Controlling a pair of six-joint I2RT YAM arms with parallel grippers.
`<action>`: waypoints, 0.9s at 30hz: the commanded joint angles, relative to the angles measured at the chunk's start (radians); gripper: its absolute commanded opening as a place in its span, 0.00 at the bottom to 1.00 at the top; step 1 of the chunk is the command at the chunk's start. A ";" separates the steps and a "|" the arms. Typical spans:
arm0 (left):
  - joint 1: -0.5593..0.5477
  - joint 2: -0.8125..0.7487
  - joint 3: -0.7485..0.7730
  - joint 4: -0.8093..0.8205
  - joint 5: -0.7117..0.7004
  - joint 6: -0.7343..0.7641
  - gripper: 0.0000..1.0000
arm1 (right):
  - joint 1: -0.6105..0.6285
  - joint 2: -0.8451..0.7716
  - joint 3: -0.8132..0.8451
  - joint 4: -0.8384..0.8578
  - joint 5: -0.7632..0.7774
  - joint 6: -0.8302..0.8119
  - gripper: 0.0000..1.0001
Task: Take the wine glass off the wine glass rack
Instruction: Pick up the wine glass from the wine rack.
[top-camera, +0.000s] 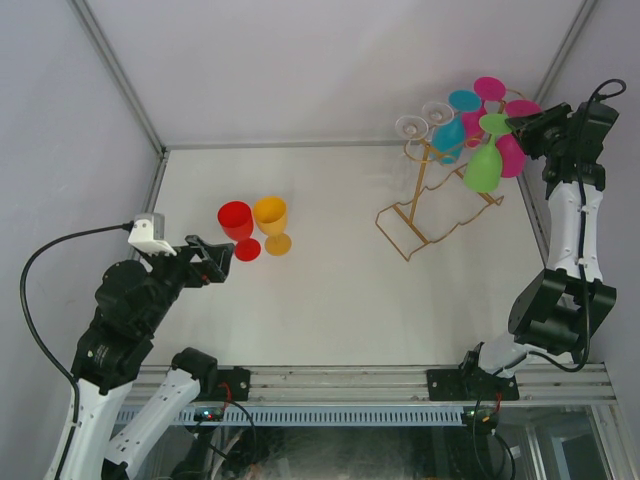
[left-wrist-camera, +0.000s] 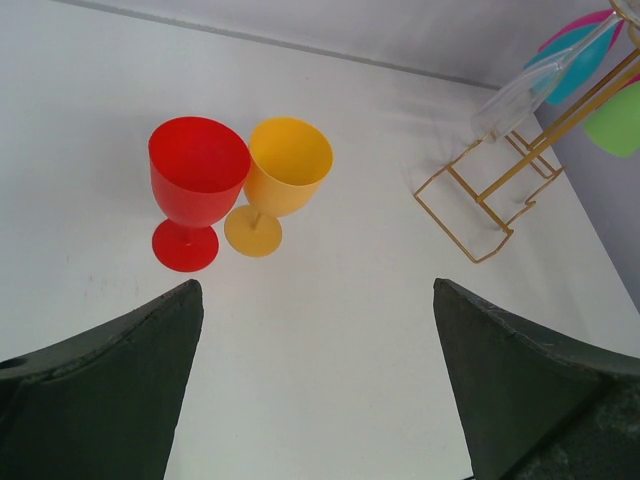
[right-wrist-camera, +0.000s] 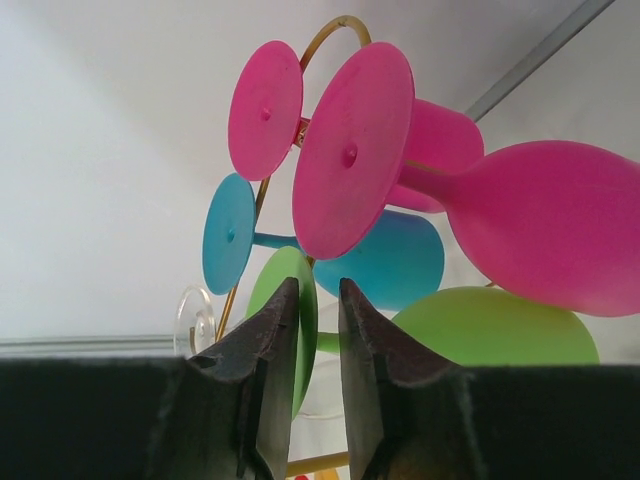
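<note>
The gold wire wine glass rack (top-camera: 393, 236) stands at the back right, and its loop (right-wrist-camera: 340, 18) also shows in the right wrist view. Several glasses hang from it upside down. My right gripper (top-camera: 518, 128) is up at their feet. Its jaws (right-wrist-camera: 318, 283) stand narrowly apart astride the rim of the green wine glass's foot (right-wrist-camera: 285, 262). The rim lies against the left finger, with a gap to the right one. The green bowl (top-camera: 482, 168) hangs below. My left gripper (left-wrist-camera: 316, 282) is wide open and empty over the table at the left.
A red glass (top-camera: 237, 222) and a yellow glass (top-camera: 270, 215) stand upright side by side at the left centre. Two pink (right-wrist-camera: 350, 150), a teal (right-wrist-camera: 230, 235) and two clear glasses (top-camera: 412, 127) also hang on the rack. The enclosure's right wall is close behind the right arm.
</note>
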 joint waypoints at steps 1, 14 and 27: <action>0.006 -0.002 0.015 0.023 -0.003 -0.007 1.00 | 0.009 -0.036 0.042 -0.010 0.043 -0.043 0.20; 0.005 0.005 0.011 0.023 0.008 -0.008 1.00 | 0.028 -0.041 0.075 -0.073 0.109 -0.105 0.18; 0.006 0.010 0.006 0.028 0.016 -0.011 1.00 | 0.030 -0.043 0.079 -0.071 0.108 -0.102 0.11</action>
